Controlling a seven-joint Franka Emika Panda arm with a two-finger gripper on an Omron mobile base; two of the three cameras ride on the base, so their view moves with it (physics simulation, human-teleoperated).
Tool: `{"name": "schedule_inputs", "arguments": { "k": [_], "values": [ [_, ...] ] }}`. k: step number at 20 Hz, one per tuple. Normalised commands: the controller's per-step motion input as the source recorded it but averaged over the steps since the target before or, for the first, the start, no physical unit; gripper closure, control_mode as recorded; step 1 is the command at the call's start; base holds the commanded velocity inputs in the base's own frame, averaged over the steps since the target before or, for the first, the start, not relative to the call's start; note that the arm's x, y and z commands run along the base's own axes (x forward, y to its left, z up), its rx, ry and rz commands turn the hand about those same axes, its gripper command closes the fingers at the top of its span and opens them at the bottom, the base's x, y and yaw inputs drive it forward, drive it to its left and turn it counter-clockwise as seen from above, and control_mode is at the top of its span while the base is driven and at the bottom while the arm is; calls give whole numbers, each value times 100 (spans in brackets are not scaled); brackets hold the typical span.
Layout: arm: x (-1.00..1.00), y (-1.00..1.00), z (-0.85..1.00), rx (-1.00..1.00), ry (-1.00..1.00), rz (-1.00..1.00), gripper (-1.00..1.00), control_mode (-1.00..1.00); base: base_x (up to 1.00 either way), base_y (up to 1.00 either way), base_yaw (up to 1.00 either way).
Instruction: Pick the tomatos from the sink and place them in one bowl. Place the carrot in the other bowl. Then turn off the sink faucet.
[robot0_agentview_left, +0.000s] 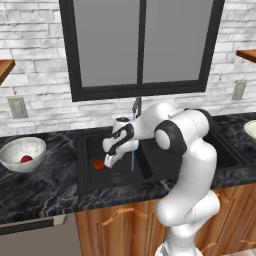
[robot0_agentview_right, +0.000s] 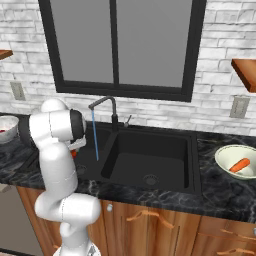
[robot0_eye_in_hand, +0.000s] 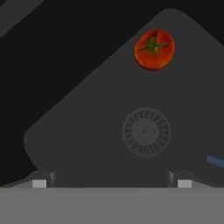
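One tomato (robot0_agentview_left: 98, 164) (robot0_eye_in_hand: 154, 49) lies on the floor of the left basin of the black sink (robot0_agentview_left: 150, 165) (robot0_agentview_right: 150, 150), beyond the round drain (robot0_eye_in_hand: 146, 131). My gripper (robot0_agentview_left: 110, 160) (robot0_eye_in_hand: 111, 183) hangs open over that basin just right of the tomato, holding nothing. Another tomato (robot0_agentview_left: 26, 159) rests in the mottled grey-white bowl (robot0_agentview_left: 22, 150) (robot0_agentview_right: 7, 125) on the left counter. On the right counter, the carrot (robot0_agentview_right: 241, 165) lies in the pale bowl (robot0_agentview_right: 235, 159) (robot0_agentview_left: 251, 129). From the faucet (robot0_agentview_right: 105, 102) (robot0_agentview_left: 136, 106) a thin blue water stream (robot0_agentview_right: 94, 135) (robot0_agentview_left: 133, 160) runs down.
Dark marbled counter (robot0_agentview_left: 40, 185) surrounds the sink, with wooden cabinets (robot0_agentview_right: 150, 220) below. A window (robot0_agentview_left: 140, 45) and a brick wall stand behind. My arm's elbow (robot0_agentview_right: 55, 127) hides part of the left basin in the right base view.
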Motion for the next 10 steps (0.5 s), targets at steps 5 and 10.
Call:
{"name": "schedule_inputs", "arguments": {
  "k": [5,10],
  "values": [
    [24,0,-16,0,-2,0,-100,-100,0,0,0],
    [27,0,-6,0,0,0,-100,-100,0,0,0]
  ]
}}
